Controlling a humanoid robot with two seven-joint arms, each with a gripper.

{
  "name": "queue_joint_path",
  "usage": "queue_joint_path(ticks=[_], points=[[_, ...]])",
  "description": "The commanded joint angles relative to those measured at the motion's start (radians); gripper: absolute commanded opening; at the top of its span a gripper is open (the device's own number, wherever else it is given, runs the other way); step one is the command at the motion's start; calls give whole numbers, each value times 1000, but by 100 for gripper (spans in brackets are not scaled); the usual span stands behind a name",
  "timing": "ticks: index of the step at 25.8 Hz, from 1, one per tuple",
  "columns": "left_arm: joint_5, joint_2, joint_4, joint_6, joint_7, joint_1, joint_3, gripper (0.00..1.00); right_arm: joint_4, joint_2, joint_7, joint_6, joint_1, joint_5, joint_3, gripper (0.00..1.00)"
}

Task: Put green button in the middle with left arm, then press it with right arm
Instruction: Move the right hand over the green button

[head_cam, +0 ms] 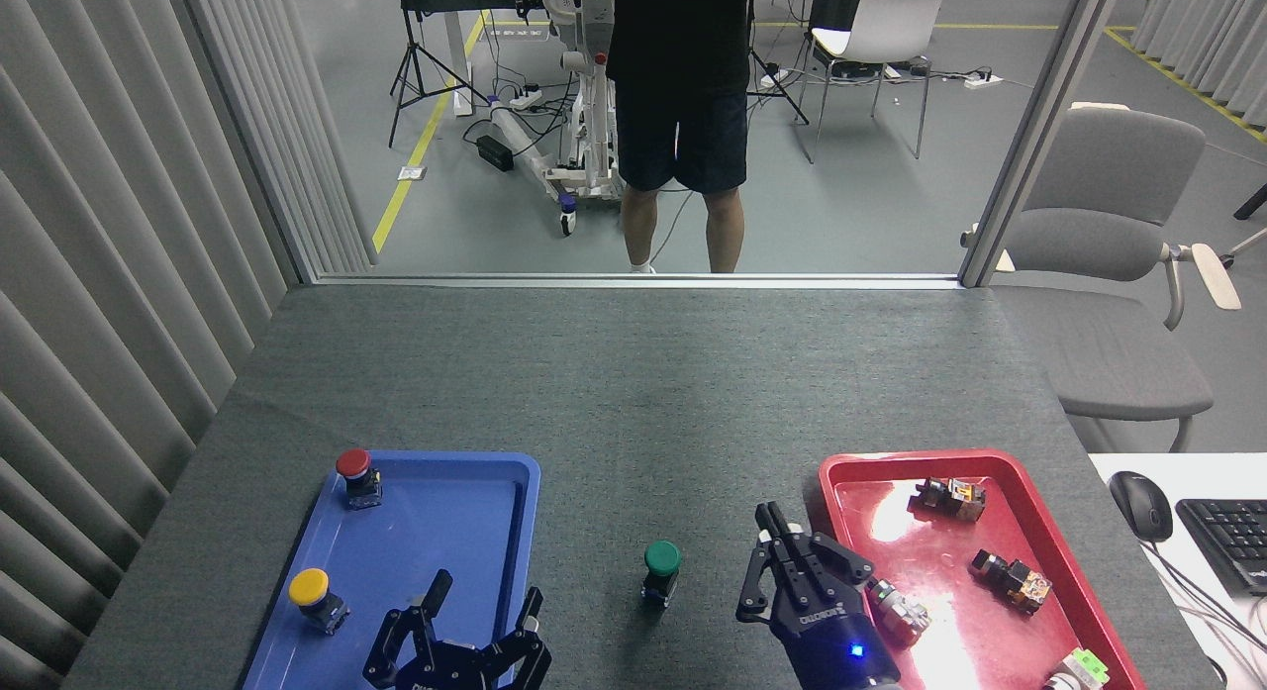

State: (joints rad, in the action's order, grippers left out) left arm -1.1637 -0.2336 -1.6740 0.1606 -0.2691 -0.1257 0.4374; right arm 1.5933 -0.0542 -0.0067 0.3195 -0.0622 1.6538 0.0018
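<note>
Standing free between the trays, your green button [661, 569] looks light and rigid; press its cap with the closed right gripper [770, 532]; left gripper [483, 603] open.

Bright, even overhead light fills the scene, with no dim corners. The dark grey felt surface [633, 393] takes it flatly, showing only a faint darker patch near its centre. The strongest glare is a white sheen on the glossy floor of the red tray [990, 465], toward its 11 o'clock corner; the blue tray [530, 502] reflects more softly. The green button [661, 570] casts a short, soft-edged shadow toward 6 o'clock. Focus is sharp from the near edge to the grey floor beyond the glass. The curtain folds at 9 o'clock splay outward with wide-angle distortion. No motion blur shows.
</note>
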Motion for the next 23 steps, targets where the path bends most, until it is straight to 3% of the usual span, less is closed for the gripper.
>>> queue_joint_path(ticks=[1, 7, 16, 23], points=[[58, -7, -3, 4, 8, 14, -28, 99, -67, -7, 19, 0, 28, 3, 53, 0], [64, 0, -3, 5, 27, 18, -28, 99, -148, -13, 97, 1, 91, 3, 89, 0], [110, -7, 22, 14, 44, 63, -39, 99, -190, -12, 99, 1, 108, 4, 99, 0], [121, -19, 48, 4, 42, 72, -115, 99, -217, -12, 90, 16, 113, 1, 107, 0]])
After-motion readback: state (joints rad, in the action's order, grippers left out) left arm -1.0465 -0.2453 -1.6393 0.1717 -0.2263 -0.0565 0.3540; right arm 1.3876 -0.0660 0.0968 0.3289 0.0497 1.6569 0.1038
